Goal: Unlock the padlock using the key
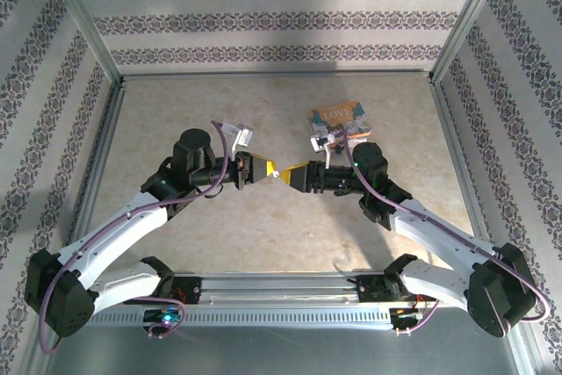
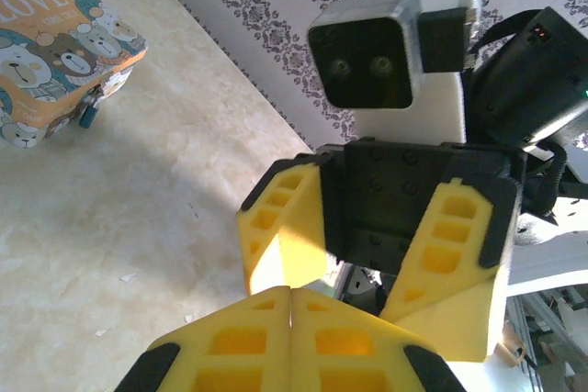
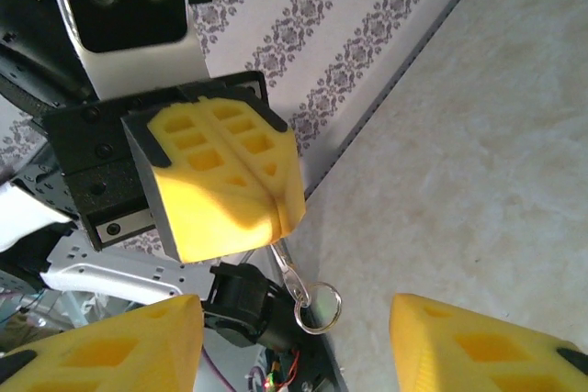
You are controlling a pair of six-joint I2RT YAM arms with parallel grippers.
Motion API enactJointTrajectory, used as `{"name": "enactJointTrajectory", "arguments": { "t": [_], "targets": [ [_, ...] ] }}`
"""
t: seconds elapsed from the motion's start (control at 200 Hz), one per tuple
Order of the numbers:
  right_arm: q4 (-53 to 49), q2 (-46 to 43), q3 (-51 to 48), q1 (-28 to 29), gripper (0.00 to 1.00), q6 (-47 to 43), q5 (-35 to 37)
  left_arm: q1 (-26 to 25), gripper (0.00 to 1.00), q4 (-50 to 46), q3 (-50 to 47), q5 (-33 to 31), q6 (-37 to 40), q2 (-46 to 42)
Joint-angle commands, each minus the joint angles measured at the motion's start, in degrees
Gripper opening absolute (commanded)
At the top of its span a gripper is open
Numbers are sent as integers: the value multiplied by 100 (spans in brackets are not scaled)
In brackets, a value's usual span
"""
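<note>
Key hand-over, grippers tip to tip.
Left gripper (image 3: 274, 213) is pinched tight on the key (image 3: 289, 268), whose ring end hangs below its tips. Right gripper (image 3: 294, 337) is spread wide just opposite. The padlock (image 1: 341, 120) lies behind the right wrist. Suggest centring the ring end before closing.

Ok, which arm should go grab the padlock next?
Right. The right claw is open and empty, and the padlock lies beside that arm. The left claw is shut on the key.
</note>
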Motion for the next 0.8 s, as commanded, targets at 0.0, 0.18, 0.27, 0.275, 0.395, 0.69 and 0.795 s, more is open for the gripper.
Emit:
{"name": "enactJointTrajectory", "arguments": {
  "t": [0.0, 0.18, 0.27, 0.275, 0.395, 0.69, 0.795],
  "targets": [
    [254, 120, 228, 108, 53, -125, -130, 52, 0, -28, 149, 134, 135, 8],
    [281, 246, 325, 195, 47, -138, -110, 48, 0, -46, 149, 114, 142, 3],
    [290, 312, 367, 227, 44, -144, -106, 54, 0, -46, 149, 128, 141, 0],
    [290, 310, 368, 228, 44, -147, -105, 55, 0, -46, 149, 125, 143, 4],
    [299, 401, 404, 280, 40, -150, -105, 55, 0, -55, 148, 129, 150, -9],
    [258, 379, 370, 304, 29, -179, -43, 55, 0, -81, 131, 55, 154, -26],
    [199, 353, 351, 305, 27, -210, -16, 61, 0, -82, 109, 16, 154, -44]
  ]
}}
